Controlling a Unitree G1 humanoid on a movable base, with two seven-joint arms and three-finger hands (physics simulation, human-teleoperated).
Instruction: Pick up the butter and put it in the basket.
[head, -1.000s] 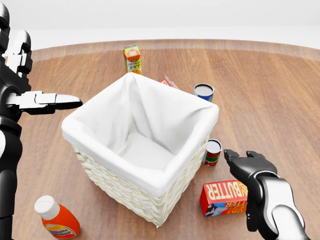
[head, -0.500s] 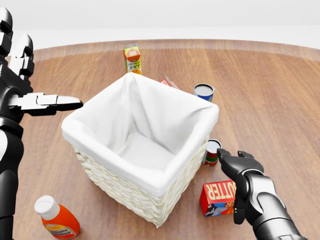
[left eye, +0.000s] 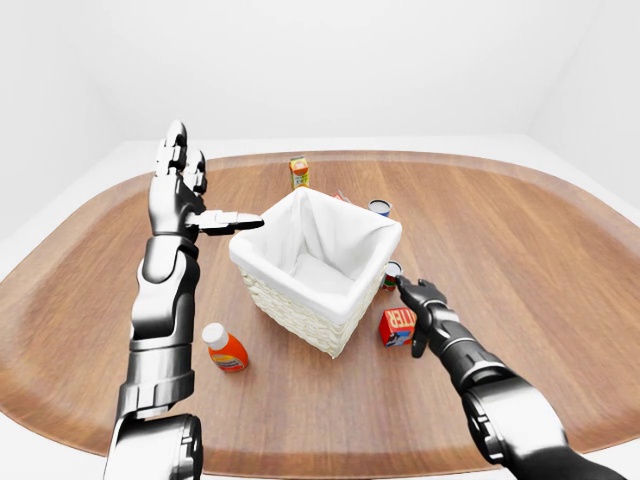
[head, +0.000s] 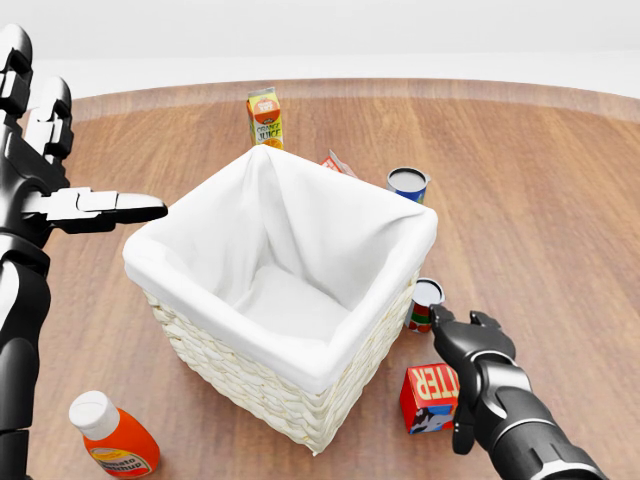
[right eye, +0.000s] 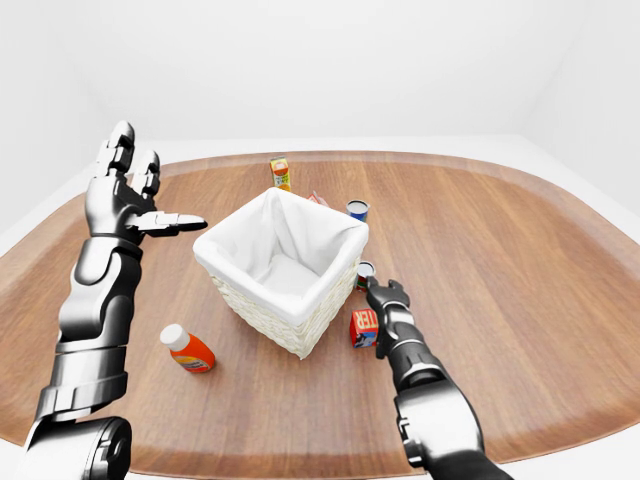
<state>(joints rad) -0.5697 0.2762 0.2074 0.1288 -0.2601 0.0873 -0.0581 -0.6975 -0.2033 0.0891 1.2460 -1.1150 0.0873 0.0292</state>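
Observation:
The butter (head: 428, 397) is a red box lying on the wooden table, just right of the basket's lower corner in the head view. My right hand (head: 462, 375) lies over its right end, hiding that part. The fingers (head: 443, 325) reach past the box toward the top of the view and the thumb hangs at its lower right; the hand looks open around it. The wicker basket (head: 230, 370) with a white cloth liner stands in the middle and holds nothing. Raised at the far left, my left hand (head: 75, 165) is open, fingers spread, beside the basket's left rim.
A ketchup bottle (head: 115, 437) lies at the lower left. An orange juice carton (head: 265, 117) stands above the basket, a blue can (head: 407, 183) to its upper right, and a small can (head: 424, 303) between basket and butter. A red-white carton (head: 338, 162) peeks over the rim.
My right hand has slid left and up in the view onto the butter, now covering its right end. The left hand has barely moved. The butter has not moved.

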